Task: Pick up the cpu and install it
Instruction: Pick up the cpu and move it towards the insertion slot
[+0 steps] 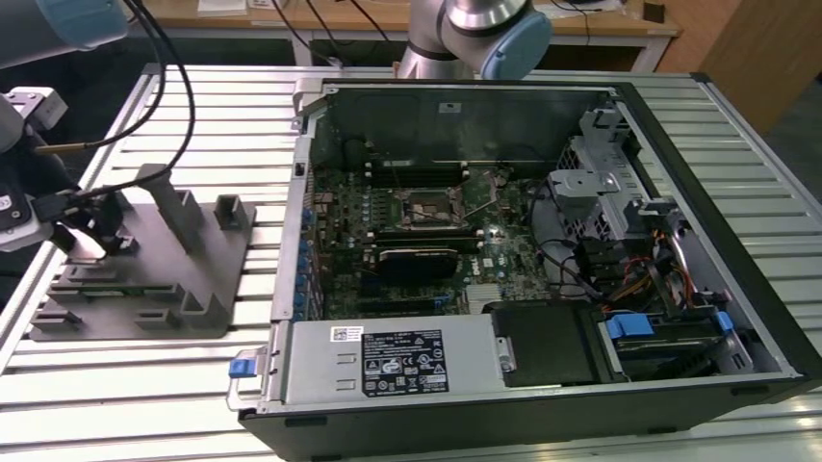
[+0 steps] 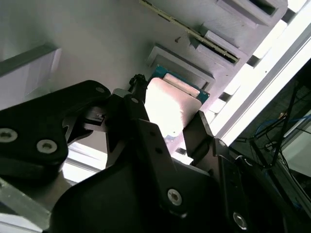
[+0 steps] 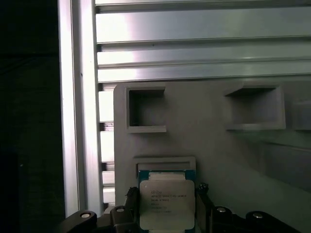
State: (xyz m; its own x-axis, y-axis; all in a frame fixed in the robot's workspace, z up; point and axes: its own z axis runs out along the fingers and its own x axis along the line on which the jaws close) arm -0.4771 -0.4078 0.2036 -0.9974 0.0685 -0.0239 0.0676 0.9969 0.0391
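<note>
Closed on two opp. side edges of small flat square silver-topped cpu (image 3: 166, 206): fingers (image 3: 131, 201) of black gripper (image 3: 166, 190). Lid faces cam in first wrist view; square, no long axis. At framed recess nr edge of grey moulded fixture (image 3: 218, 107), bare slats beside. Ribbed aluminium surface (image 3: 194, 29) beneath. Open black pc case (image 1: 719, 192) well apart, exterior view's right.

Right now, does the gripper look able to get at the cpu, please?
Probably yes: in the first wrist view the gripper flanks the cpu on both sides where it lies on the grey fixture, and nothing stands between them.
</note>
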